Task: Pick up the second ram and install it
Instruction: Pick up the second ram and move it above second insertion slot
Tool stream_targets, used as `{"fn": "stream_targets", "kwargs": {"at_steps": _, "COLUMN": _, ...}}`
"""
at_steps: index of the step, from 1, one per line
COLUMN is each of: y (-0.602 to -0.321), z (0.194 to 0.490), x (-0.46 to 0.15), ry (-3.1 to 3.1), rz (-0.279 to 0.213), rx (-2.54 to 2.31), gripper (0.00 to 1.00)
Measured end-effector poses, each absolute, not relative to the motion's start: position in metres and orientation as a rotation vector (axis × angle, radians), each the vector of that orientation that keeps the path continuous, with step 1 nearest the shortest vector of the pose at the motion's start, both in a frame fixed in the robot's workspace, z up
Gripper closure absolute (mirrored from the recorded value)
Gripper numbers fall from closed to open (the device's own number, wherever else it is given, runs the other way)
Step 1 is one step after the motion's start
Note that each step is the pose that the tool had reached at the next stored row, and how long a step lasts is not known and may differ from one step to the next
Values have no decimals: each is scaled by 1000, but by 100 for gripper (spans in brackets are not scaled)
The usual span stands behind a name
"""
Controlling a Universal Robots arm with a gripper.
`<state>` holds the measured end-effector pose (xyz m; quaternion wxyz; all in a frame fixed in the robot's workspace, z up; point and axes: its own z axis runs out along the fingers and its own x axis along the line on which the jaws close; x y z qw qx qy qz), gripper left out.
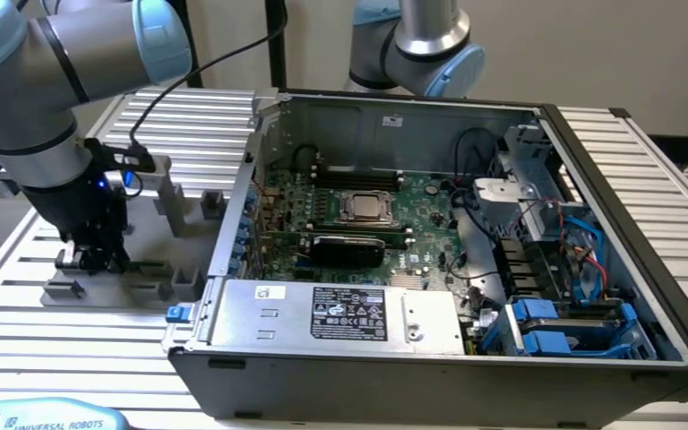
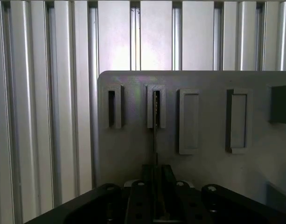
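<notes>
**A:** Wrist view first: where is the second ram [image 2: 155, 140]?

**B:** It is seen edge-on, standing in 1 of the narrow slots of the grey fixture [image 2: 126, 154], directly in front of the gripper [image 2: 156, 173]. The end nearest the camera runs in between the jaws.

**A:** And the jaws themselves?

**B:** They stand on either side of its 2 faces, still part open, so I read them as not yet clamped on the stick. The stick sits in its slot, not yet raised.

**A:** What does the exterior view add?

**B:** The arm [image 1: 33, 116] reaches straight down onto the fixture, which rests on the slatted surface [image 1: 33, 331] at the left of the scene. The open computer case [image 1: 440, 381] lies to the right, well apart from the gripper, with the motherboard [image 1: 422, 219] exposed inside.

**A:** So how far along is the job?

**B:** Early, I'd judge. The reach to the fixture is done but the grasp is not yet made. The lift out of the slot, the carry across to the case and the seating in the board are all undone.

**A:** Is any stick already on the board?

**B:** That is too small to tell. In the fixture, the neighbouring narrow slot [image 2: 111, 109] looks empty.
</notes>
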<state>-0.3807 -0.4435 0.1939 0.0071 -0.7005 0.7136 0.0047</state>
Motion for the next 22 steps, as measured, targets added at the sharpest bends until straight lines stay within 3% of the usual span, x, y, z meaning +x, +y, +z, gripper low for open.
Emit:
{"fn": "stream_targets", "kwargs": {"at_steps": 2, "y": -444, "z": 194, "x": -381, "ry": 2232, "rz": 15, "rx": -2191, "gripper": 76}}
{"fn": "stream_targets", "kwargs": {"at_steps": 4, "y": -444, "z": 194, "x": -381, "ry": 2232, "rz": 15, "rx": -2191, "gripper": 85}}
{"fn": "stream_targets", "kwargs": {"at_steps": 22, "y": -444, "z": 201, "x": -380, "ry": 2239, "rz": 14, "rx": -2184, "gripper": 86}}
